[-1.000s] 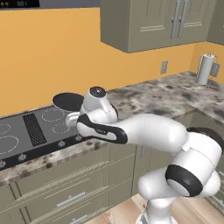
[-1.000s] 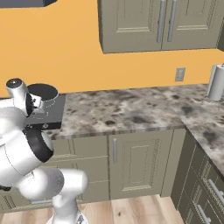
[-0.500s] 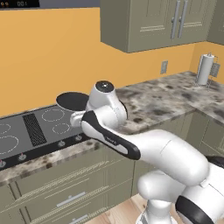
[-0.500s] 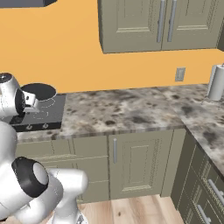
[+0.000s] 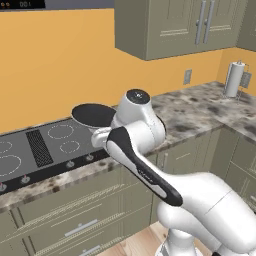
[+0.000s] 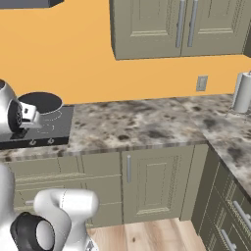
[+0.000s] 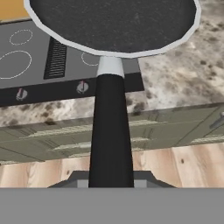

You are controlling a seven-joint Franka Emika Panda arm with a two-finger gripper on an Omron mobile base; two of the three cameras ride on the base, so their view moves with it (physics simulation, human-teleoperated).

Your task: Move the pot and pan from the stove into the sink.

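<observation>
Above the stove [image 5: 35,150], gripper [image 7: 111,181], tips mostly cut off, clamps pan [image 7: 111,24] handle.

The white arm [image 5: 150,175] bends up and over from its base, its gripper [image 7: 111,179] clamped on a long handle.

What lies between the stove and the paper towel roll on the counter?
Bare speckled counter runs from the stove to the paper towel roll, as the right base view shows; nothing stands on that stretch.
</observation>
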